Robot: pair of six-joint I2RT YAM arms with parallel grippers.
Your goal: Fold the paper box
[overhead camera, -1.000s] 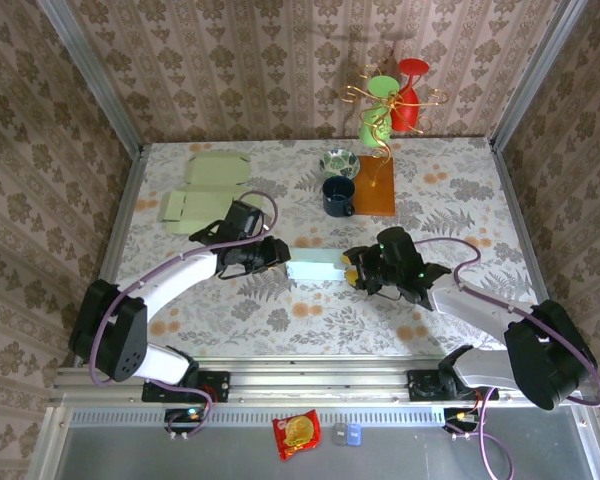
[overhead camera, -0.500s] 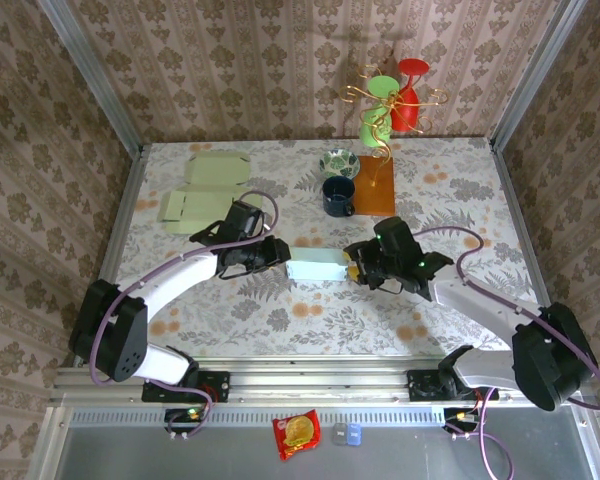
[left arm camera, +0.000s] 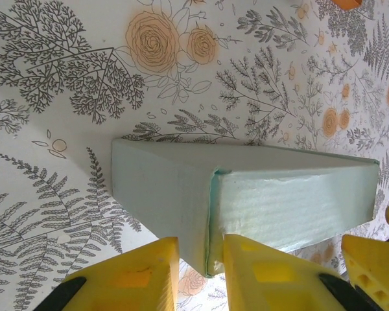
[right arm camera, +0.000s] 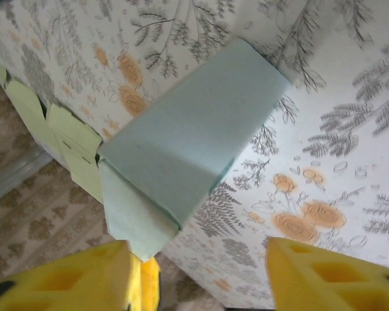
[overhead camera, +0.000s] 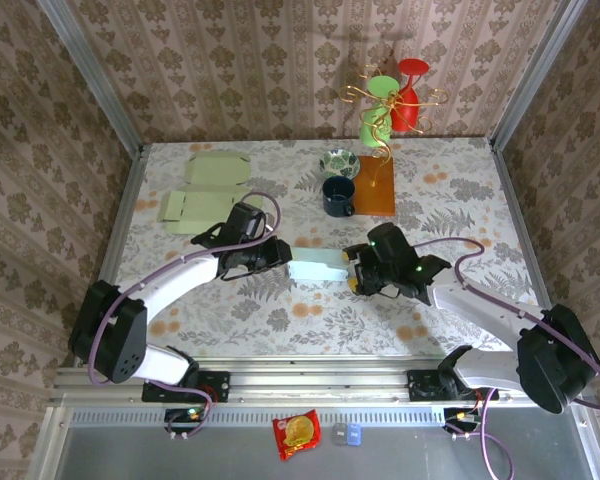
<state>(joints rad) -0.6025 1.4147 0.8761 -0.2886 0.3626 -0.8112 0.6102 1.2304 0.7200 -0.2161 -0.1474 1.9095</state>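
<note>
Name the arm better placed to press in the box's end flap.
Right, likely: the right gripper is open facing the box's end flap, while the left gripper pinches the other end, steadying it.

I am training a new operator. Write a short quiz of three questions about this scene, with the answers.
1. True or false: the paper box lies between the left pincer and the right pincer.
2. What colour is the mug beside the bowl? A) red B) dark blue C) yellow
3. Fill in: the flat green sheets lie on the far ___ side of the table.
Key: 1 true; 2 B; 3 left.
</note>
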